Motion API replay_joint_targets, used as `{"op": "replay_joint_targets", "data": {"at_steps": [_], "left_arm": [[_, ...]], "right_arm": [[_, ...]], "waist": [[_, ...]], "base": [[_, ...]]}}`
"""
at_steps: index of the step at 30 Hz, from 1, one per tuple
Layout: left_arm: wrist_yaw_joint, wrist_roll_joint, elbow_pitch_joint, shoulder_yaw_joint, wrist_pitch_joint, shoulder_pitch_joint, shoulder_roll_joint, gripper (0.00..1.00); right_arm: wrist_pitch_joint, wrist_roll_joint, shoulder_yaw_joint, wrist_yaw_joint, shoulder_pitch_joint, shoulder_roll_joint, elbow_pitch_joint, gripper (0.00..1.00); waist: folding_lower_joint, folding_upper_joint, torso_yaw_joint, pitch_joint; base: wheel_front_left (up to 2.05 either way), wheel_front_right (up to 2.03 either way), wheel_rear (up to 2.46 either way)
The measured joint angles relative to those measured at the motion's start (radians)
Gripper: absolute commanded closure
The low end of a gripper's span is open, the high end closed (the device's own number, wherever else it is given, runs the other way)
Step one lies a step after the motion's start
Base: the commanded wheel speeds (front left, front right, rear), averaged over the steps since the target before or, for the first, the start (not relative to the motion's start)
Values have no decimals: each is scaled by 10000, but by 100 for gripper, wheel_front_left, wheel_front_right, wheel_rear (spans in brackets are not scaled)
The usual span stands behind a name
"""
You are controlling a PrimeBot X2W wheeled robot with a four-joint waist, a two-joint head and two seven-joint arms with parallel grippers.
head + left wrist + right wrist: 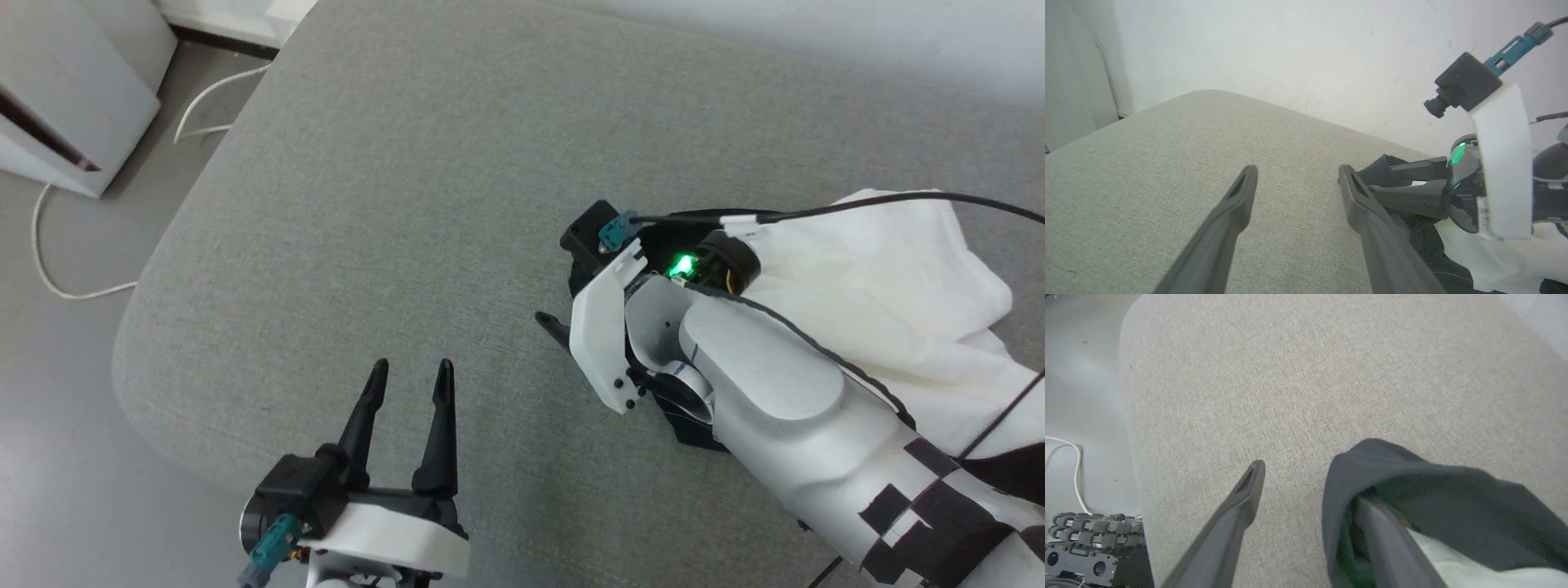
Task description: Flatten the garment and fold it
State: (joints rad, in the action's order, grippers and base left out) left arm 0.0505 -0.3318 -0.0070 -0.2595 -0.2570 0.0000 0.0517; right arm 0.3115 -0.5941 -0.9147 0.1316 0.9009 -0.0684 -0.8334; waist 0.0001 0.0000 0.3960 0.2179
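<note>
Soft cloth garment (890,286), matt woven upholstery (392,204)

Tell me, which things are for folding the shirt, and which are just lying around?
For the job: garment, right gripper, left gripper, grey cushion underneath.
Just lying about: white cable on the floor, white cabinet.

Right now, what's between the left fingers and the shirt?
Bare grey cushion, then the right fingers at the shirt's black edge; the head view shows it.

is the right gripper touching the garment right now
Touching. In the right wrist view, black cloth of the garment is draped over one finger of the right gripper, hiding its tip; the other finger stands bare above the grey cushion.
</note>
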Motion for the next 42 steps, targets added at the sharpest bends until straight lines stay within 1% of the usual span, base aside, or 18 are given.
{"op": "replay_joint_targets", "data": {"at_steps": [3, 7, 9, 11, 13, 15, 17, 23, 27, 30, 35, 40, 41, 42], "left_arm": [[-25, 180, 40, 96, 0, 186, 0, 0], [-56, 320, 52, 236, -2, 442, 0, 0], [-58, 380, 38, 295, 0, 554, 0, 0], [-61, 424, 31, 320, 0, 631, -2, 0], [-63, 433, 0, 336, 0, 662, -2, 0], [-71, 433, -35, 359, -2, 695, -2, 0], [-71, 433, -56, 374, 0, 715, -4, 0], [-146, 433, -105, 430, 0, 715, -6, 0], [-150, 433, -90, 430, 0, 705, -6, 0], [-159, 433, -81, 418, 0, 688, -6, 0], [-198, 431, -71, 405, 0, 523, -6, 0], [-232, 431, -73, 451, 0, 493, -6, 0], [-232, 431, -73, 468, 0, 493, -6, 0], [-232, 431, -73, 487, 0, 493, -6, 0]], "right_arm": [[-140, -629, 0, 0, 43, -115, 441, 0], [-514, -1375, 466, 0, 44, -621, 1143, 0], [-849, -1363, 880, 0, 44, -1097, 1312, 0], [-1114, -1200, 1371, 0, 17, -1710, 1300, 0], [-1168, -947, 1843, -2, -100, -2318, 1204, 0], [-947, -765, 2086, -2, -404, -2838, 1239, 0], [-504, -731, 2207, -2, -910, -3212, 1467, 0], [918, -984, 2545, -2, -2619, -3850, 3120, 0], [2184, -1149, 2750, -2, -3743, -4161, 4316, 0], [2700, -1053, 3045, -2, -4371, -4272, 5003, 0], [2855, -115, 3469, -2, -4916, -4161, 5428, 0], [2548, 984, 3743, -2, -5016, -3814, 5160, 1], [2397, 1147, 3808, -2, -5011, -3730, 5081, 65], [2263, 1323, 3812, -2, -5002, -3682, 5022, 100]], "waist": [[0, 0, -171, -190], [-2, 0, -544, -503], [-2, 0, -764, -647], [-2, 0, -979, -781], [-2, 0, -1176, -901], [-2, 0, -1347, -994], [-2, 0, -1489, -1057], [-1, 0, -1667, -967], [-1, 0, -1626, -864], [-1, 0, -1552, -808], [-1, 0, -1350, -698], [-1, 0, -1119, -591], [-1, 0, -1084, -572], [-1, 0, -1057, -558]], "base": [[0, 0, 0], [0, 0, 0], [0, 0, 0], [0, 0, 0], [0, 0, 0], [0, 0, 0], [0, 0, 0], [0, 0, 0], [0, 0, 0], [0, 0, 0], [0, 0, 0], [0, 0, 0], [0, 0, 0], [0, 0, 0]]}}
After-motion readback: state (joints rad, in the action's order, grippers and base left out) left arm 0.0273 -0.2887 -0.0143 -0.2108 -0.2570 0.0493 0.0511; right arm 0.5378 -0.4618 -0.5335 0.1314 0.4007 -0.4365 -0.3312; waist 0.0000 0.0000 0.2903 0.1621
